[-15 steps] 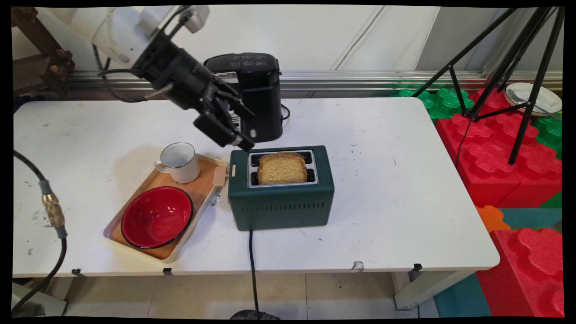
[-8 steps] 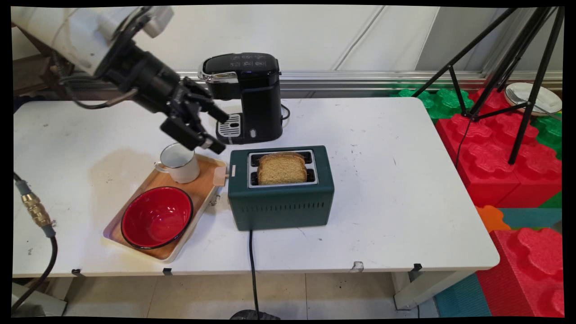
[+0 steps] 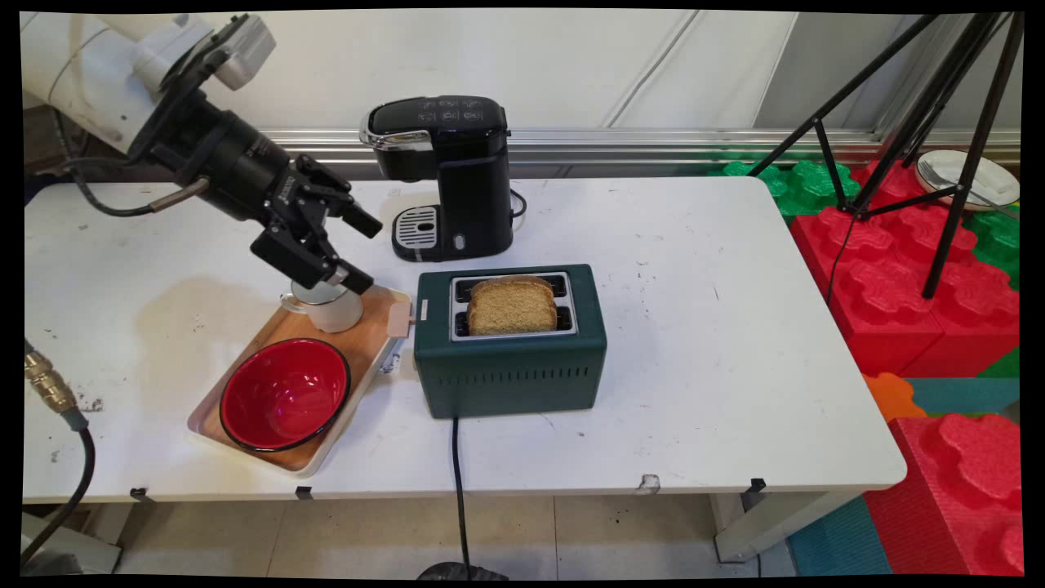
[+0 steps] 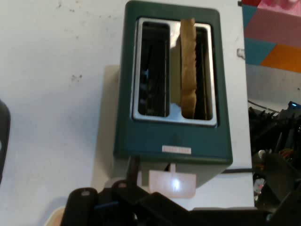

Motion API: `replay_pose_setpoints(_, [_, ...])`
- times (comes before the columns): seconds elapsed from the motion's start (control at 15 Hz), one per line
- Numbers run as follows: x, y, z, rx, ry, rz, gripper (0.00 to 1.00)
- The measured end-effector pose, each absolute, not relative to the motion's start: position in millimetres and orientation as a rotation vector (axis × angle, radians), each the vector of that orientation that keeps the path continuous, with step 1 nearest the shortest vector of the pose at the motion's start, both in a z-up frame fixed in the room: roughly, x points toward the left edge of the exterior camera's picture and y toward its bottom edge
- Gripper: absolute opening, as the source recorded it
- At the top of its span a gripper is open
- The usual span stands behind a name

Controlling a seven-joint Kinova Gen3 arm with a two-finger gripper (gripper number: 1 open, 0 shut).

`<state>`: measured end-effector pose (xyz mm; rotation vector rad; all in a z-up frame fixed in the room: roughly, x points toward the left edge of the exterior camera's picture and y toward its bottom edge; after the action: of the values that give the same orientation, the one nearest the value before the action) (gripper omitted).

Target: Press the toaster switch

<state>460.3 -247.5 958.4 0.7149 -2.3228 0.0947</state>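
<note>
My black gripper (image 3: 367, 255) hangs open and empty just above a white enamel mug (image 3: 333, 310), hiding the mug's rim in the main view. The mug stands at the far end of a wooden tray (image 3: 371, 339), and a red bowl (image 3: 284, 394) fills the tray's near end. Right of the tray is a green two-slot toaster (image 3: 510, 371) with one slice of bread (image 3: 512, 308) upright in a slot. Its pale lever (image 3: 398, 320) points at the tray. The hand view looks down on the toaster (image 4: 174, 141), the bread (image 4: 189, 70) and the lever (image 4: 171, 183).
A black coffee machine (image 3: 449, 175) stands behind the toaster at the table's back. The toaster's black cord (image 3: 457, 490) drops over the front edge. A black tripod (image 3: 898, 122) and red and green foam blocks (image 3: 914, 310) are right of the table. A brass-tipped cable (image 3: 49, 392) hangs at left.
The gripper has swung left, from in front of the coffee machine to just above the mug. It has stayed open throughout. Nothing on the table has moved.
</note>
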Motion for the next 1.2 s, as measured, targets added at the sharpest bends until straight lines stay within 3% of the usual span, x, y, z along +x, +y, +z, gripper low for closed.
replay_pose_setpoints(0.2, [465,-244,954,0.721,-2.333,0.093,1.00])
replay_pose_setpoints(0.27, [466,-244,952,0.723,-2.336,0.094,0.00])
replay_pose_setpoints(1.2, [459,-253,922,0.760,-2.405,0.079,0.00])
